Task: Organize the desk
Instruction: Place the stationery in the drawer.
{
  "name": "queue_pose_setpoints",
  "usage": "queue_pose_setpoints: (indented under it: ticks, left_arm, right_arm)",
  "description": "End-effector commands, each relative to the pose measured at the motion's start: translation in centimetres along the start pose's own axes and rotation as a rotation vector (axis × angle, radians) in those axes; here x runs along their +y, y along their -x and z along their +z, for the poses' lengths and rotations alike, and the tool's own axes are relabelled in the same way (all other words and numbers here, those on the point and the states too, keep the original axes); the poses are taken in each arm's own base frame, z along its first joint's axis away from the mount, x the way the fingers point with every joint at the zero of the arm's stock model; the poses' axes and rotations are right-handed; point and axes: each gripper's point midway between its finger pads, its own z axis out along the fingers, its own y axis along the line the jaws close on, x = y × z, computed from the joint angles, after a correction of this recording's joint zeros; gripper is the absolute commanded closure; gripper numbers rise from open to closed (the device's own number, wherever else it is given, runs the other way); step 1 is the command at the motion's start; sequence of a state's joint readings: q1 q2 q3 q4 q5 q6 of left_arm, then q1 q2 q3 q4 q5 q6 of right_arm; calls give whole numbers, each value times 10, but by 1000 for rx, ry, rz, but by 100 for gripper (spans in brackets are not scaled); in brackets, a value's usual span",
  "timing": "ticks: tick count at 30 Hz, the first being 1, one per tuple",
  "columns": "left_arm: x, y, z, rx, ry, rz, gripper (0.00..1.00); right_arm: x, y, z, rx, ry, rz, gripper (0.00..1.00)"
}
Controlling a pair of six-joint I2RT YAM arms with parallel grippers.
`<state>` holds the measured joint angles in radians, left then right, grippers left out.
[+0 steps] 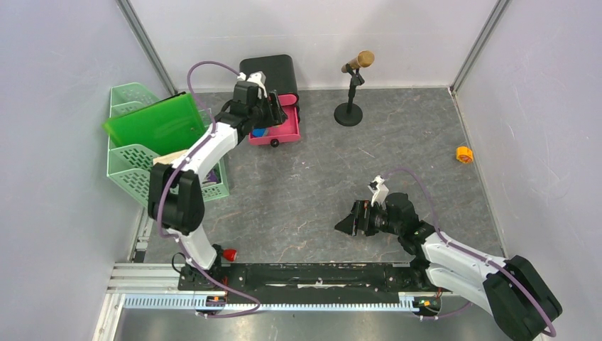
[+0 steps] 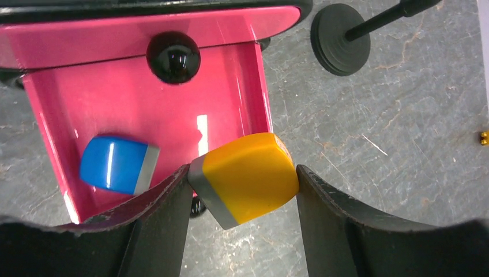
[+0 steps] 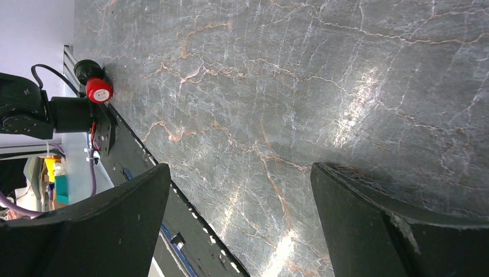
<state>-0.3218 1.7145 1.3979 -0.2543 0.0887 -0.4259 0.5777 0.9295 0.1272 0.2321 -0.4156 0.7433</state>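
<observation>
The left pincer is clamped on a yellow block with a grey end, over the near right corner of an open pink drawer. The right pincer hangs empty, jaws wide apart, over the desk, which fills the floor between the walls, clearly wider than deep, with its long axis running left to right. A blue block lies in the drawer. A microphone stand stands at far centre, and a mint tray at left holds a green board

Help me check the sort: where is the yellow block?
Left wrist view: the yellow block is held in the left gripper at the pink drawer's front corner, beside the blue block.
</observation>
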Motion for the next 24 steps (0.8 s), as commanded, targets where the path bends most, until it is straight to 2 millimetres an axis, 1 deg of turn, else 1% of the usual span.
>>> queue_pose_setpoints:
  ticks: [1, 5, 8, 12, 15, 20, 24]
  left_arm:
    - [-2, 15, 18, -12, 2, 27, 47]
    - [7, 4, 35, 29, 30, 28, 44]
    - [14, 0, 41, 42, 56, 22, 43]
    - [20, -3, 44, 47, 80, 29, 41]
    - [24, -2, 42, 45, 99, 38, 38]
    - [25, 1, 38, 45, 102, 58, 24]
    - [23, 7, 35, 39, 94, 70, 10]
  right_arm:
    - [-16, -19, -2, 74, -63, 28, 1]
    - [-16, -19, -2, 74, -61, 27, 1]
    - [-16, -19, -2, 75, -61, 26, 1]
    - [-16, -20, -2, 76, -61, 26, 1]
    - [-15, -19, -2, 74, -58, 24, 1]
    - [-15, -18, -2, 68, -57, 22, 1]
    - [-15, -18, -2, 70, -58, 22, 1]
